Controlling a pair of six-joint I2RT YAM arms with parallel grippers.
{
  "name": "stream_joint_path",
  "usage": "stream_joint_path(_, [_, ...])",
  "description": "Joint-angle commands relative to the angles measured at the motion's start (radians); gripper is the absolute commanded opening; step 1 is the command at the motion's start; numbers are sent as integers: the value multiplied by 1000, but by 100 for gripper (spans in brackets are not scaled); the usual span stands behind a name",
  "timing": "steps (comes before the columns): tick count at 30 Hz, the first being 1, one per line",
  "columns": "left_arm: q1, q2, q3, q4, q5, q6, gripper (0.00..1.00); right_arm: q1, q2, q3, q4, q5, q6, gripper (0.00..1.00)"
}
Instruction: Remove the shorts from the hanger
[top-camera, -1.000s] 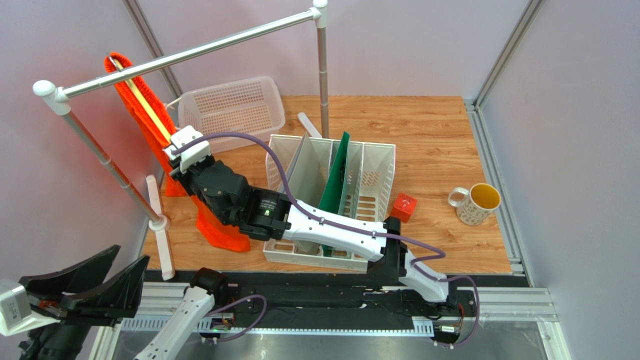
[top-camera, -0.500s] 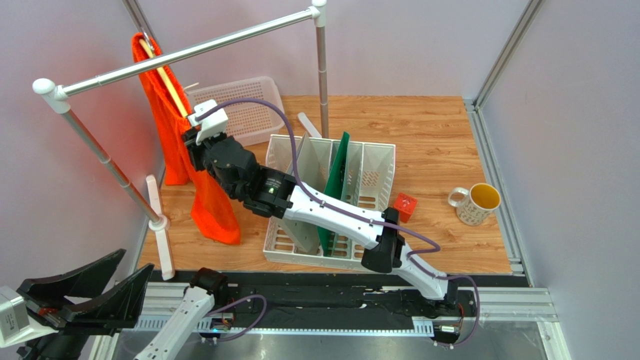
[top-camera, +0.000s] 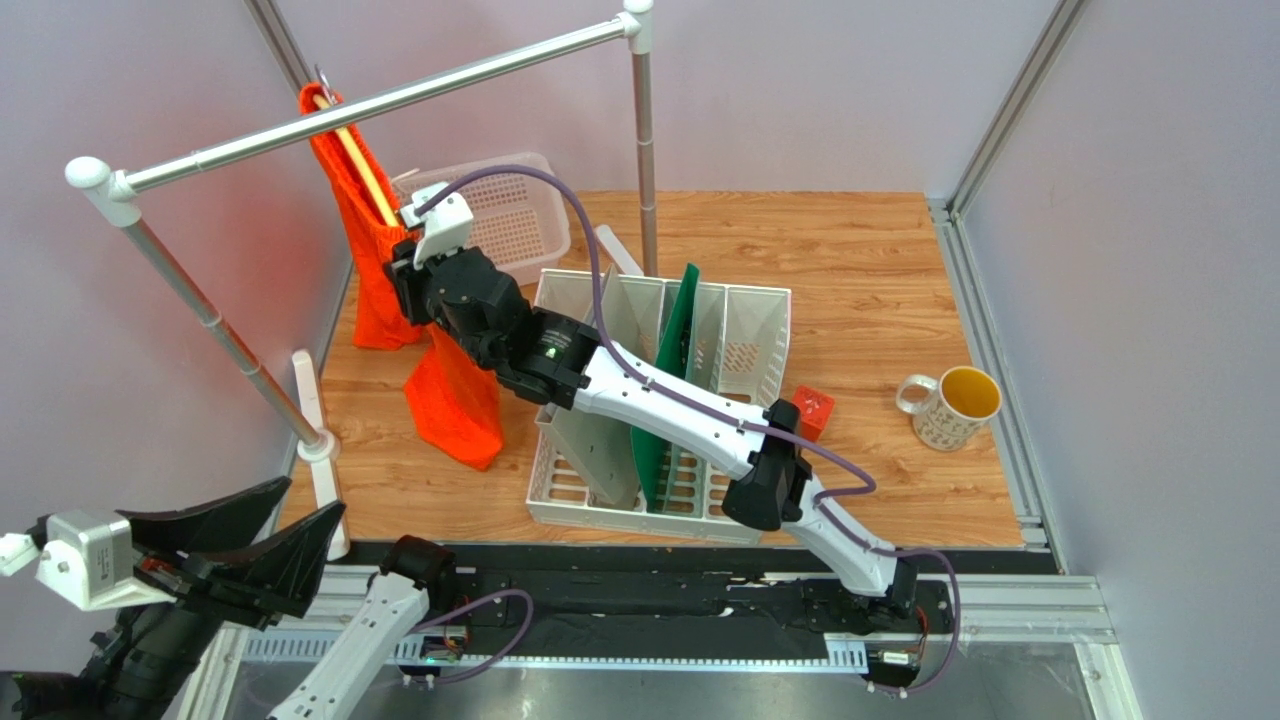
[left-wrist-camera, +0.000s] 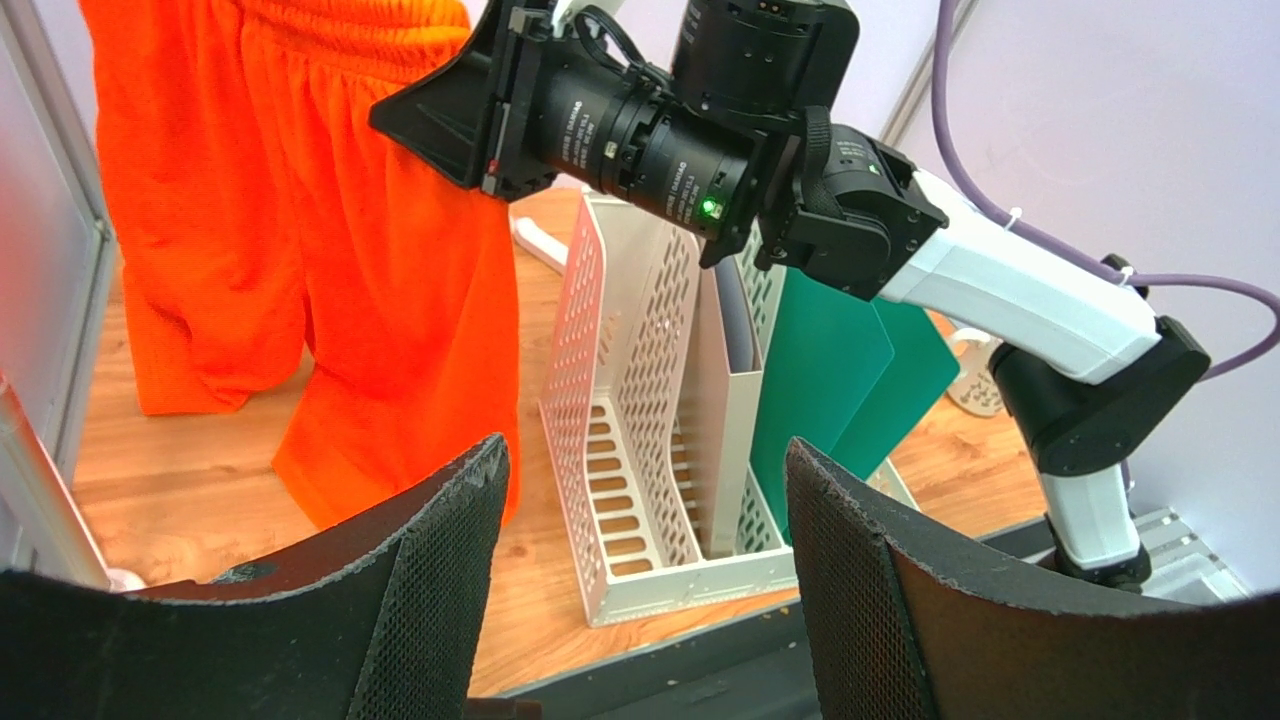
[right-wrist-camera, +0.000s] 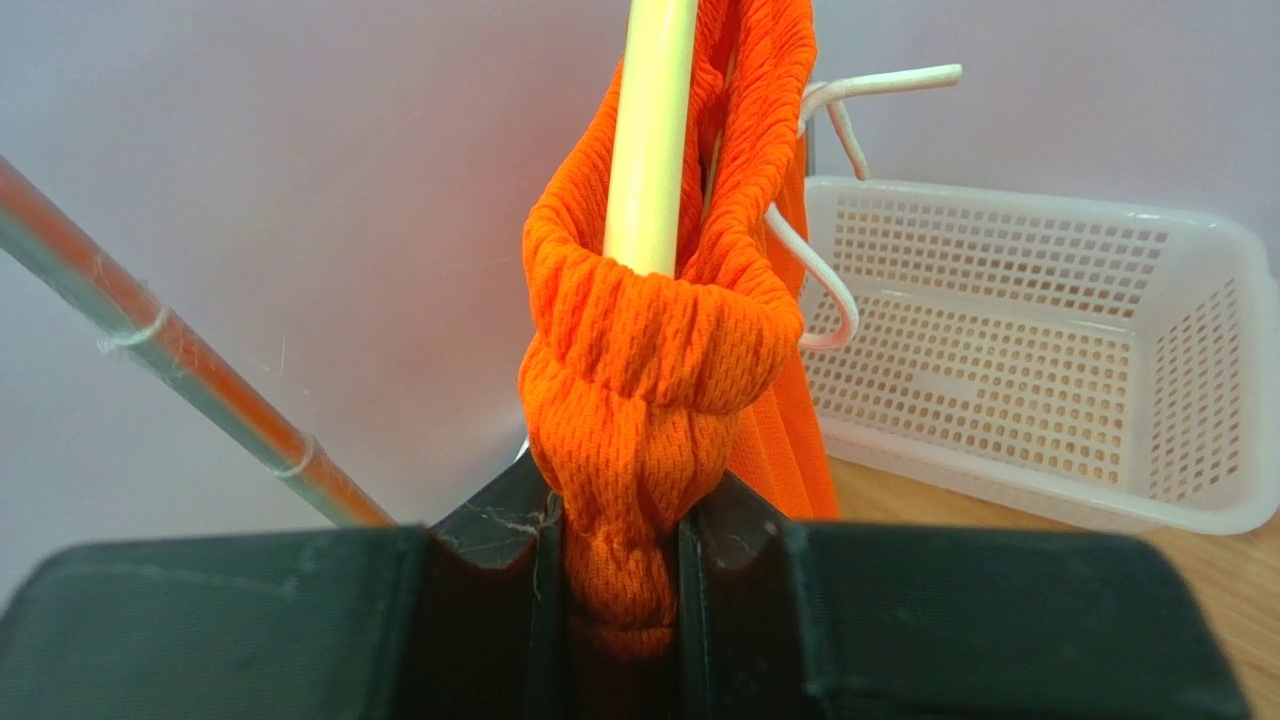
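The bright orange shorts (top-camera: 436, 383) hang on the pale-yellow hanger (top-camera: 368, 177), whose hook is free behind the silver rail (top-camera: 361, 108) at the back left. My right gripper (top-camera: 403, 273) is shut on the bunched waistband of the shorts (right-wrist-camera: 654, 435), just below the end of the hanger arm (right-wrist-camera: 651, 135). The shorts also fill the upper left of the left wrist view (left-wrist-camera: 301, 225), with both legs hanging down. My left gripper (left-wrist-camera: 643, 578) is open and empty, raised at the near left, well short of the shorts; in the top view it (top-camera: 226, 563) sits at the bottom left.
A white file rack (top-camera: 684, 405) with a green folder (top-camera: 666, 383) stands mid-table under my right arm. A white mesh basket (top-camera: 481, 218) lies behind the shorts. A red cube (top-camera: 812, 413) and a mug (top-camera: 954, 408) sit at the right. The rail's posts (top-camera: 226, 338) stand at left and back.
My right gripper has moved right and back, dragging the shorts and hanger with it. My left gripper has shifted slightly and turned.
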Motion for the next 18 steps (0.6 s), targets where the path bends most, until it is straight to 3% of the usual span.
stream_joint_path(1, [-3,93,-33,-138,-21,-26,72,5,-83,-21,35,-72,55,0])
stream_joint_path(13, [-2,375,77,-127,-44,-93,69,-24,-198,-145,-107,-236,160,0])
stream_joint_path(18, [-2,445,119,-140,-54,-144,71,-13,-341,-323,-107,-279,201,0])
